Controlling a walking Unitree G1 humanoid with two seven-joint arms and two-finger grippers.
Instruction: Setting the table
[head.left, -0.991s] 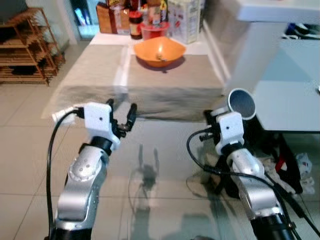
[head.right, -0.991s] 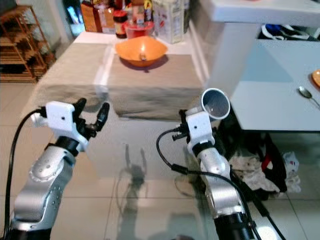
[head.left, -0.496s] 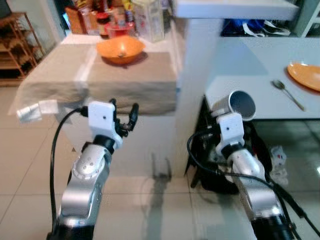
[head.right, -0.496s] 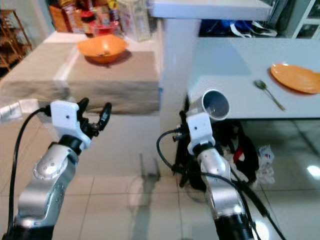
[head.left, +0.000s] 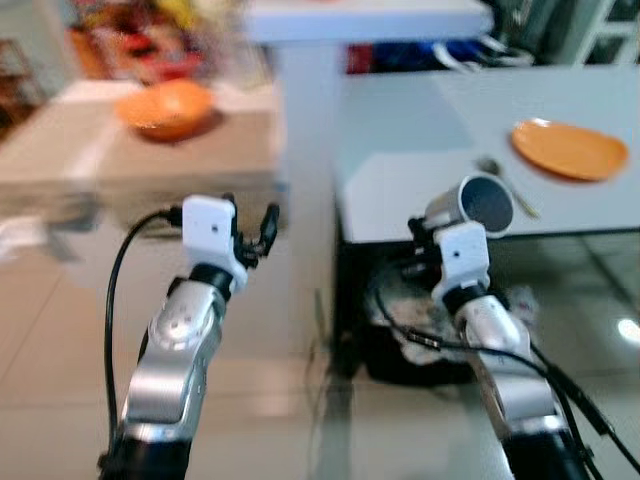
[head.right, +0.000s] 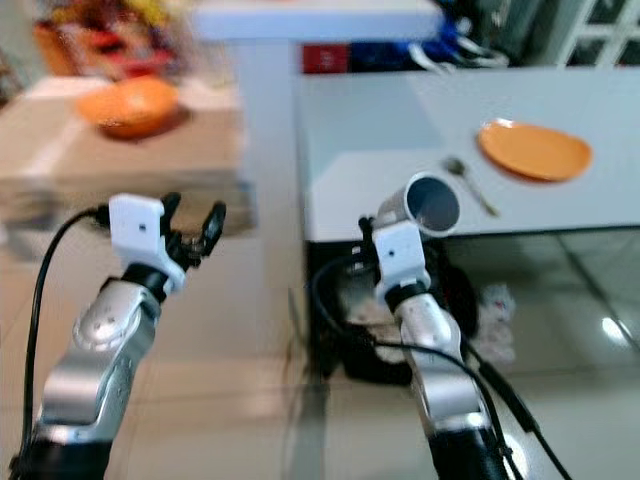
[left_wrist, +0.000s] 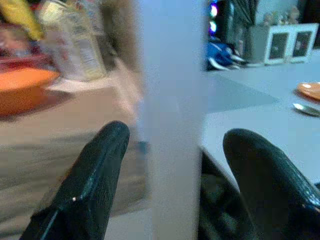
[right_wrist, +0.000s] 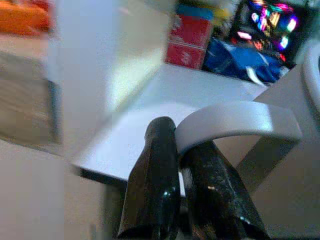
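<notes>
The grey mug (head.left: 483, 203) is carried in the air at the near edge of the pale table (head.left: 420, 130), mouth tipped toward the camera, its handle (right_wrist: 240, 122) pinched between the closed fingers of the right gripper (right_wrist: 187, 150). On the table at about two o'clock from the mug lie a spoon (head.left: 505, 184) and, beyond it, an orange plate (head.left: 568, 150). At nine o'clock the left gripper (head.left: 250, 232) hangs in the air, fingers spread wide and empty, with a blurred orange bowl (head.left: 165, 107) at eleven o'clock.
</notes>
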